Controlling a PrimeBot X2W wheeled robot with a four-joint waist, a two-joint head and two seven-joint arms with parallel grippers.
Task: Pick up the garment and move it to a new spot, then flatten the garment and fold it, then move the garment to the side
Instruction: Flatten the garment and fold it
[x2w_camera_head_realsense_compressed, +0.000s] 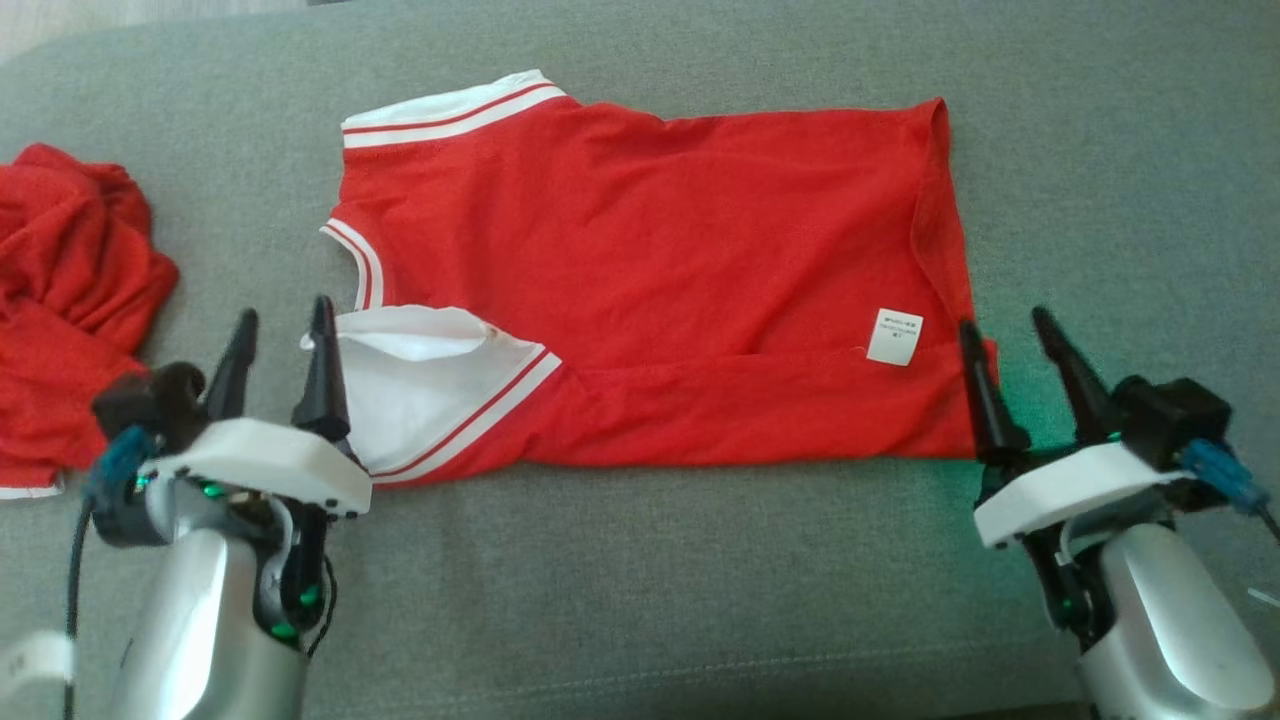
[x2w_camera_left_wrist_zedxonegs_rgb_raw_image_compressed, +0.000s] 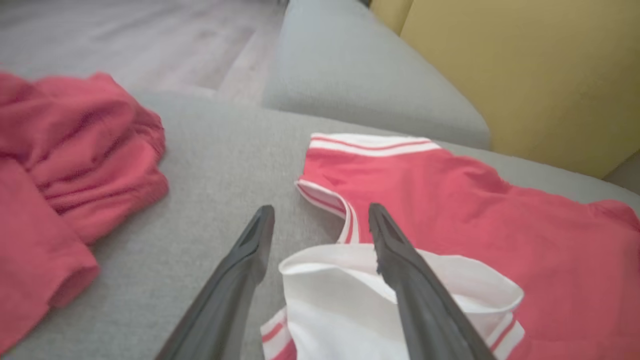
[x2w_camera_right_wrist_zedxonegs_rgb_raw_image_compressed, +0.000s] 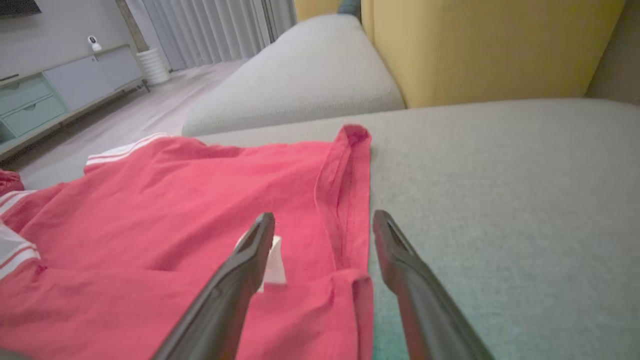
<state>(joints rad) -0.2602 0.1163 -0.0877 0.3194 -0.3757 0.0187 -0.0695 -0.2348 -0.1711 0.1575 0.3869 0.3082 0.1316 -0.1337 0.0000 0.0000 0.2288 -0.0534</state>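
So the red jersey (x2w_camera_head_realsense_compressed: 640, 260) is lying spread out on the grey sofa cushion (x2w_camera_head_realsense_compressed: 640, 600), striped white trim at my left end, hem at my right. My left fingers (x2w_camera_head_realsense_compressed: 322, 380) are apart with nothing clamped, sitting right at the jersey's near left corner, where its white inside is flipped open. My right fingers (x2w_camera_head_realsense_compressed: 985, 395) are apart too and empty, at the jersey's near right corner just beside the white label (x2w_camera_head_realsense_compressed: 895, 336), with the hem edge showing between them. There's also a crumpled red garment (x2w_camera_head_realsense_compressed: 70, 290) well left of the jersey.
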